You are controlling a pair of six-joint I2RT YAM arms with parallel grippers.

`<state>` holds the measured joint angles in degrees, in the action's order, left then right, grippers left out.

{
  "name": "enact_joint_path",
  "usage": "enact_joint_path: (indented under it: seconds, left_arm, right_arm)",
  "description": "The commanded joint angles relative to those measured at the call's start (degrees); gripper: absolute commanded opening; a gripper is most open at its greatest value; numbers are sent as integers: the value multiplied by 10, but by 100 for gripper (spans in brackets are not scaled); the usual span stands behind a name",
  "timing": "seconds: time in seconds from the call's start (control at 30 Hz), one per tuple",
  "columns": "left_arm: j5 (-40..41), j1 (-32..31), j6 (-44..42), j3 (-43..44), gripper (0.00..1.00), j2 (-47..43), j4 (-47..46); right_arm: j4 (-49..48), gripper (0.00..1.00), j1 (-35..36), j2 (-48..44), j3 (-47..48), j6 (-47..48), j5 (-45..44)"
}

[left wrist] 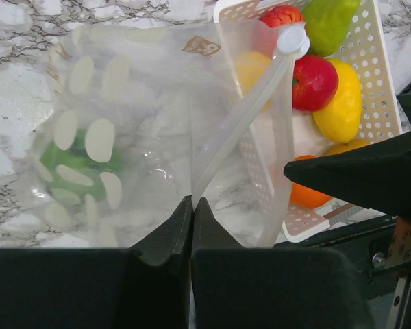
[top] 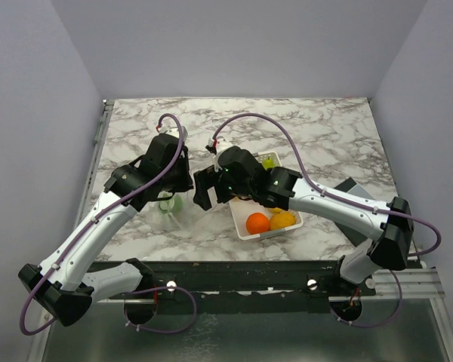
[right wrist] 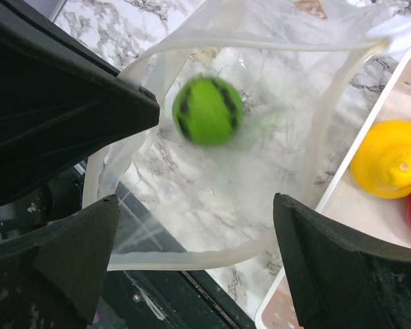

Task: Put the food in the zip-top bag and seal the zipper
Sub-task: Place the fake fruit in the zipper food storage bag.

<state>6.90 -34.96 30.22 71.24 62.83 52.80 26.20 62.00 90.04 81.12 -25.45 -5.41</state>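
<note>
**Right wrist view:** the striped green fruit (right wrist: 207, 110) was blurred inside the zip-top bag (right wrist: 260, 171).

**Top view:** the left arm (top: 98, 222) hid most of the bag, and the right arm (top: 332, 202) covered the far part of the white basket (top: 237, 220).

**Left wrist view:** the basket was cut off at the top edge.

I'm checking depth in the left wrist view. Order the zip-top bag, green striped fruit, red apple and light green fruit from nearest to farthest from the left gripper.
1. zip-top bag: pinched in the left gripper's shut jaws.
2. green striped fruit: inside the bag, on the left.
3. red apple: in the white basket, upper right.
4. light green fruit: at the basket's far end.
</note>
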Motion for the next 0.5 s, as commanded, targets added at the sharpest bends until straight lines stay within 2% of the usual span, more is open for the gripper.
enact_joint_path:
  seconds: [0.0, 0.47]
  left_arm:
    - [-4, -1, 5, -1, 0, -8, -3]
    - [6, -1, 1, -1, 0, -8, -6]
  right_arm:
    - [-14, 99, 5, -38, -10, -4, -22]
    - [29, 96, 5, -160, -89, -47, -158]
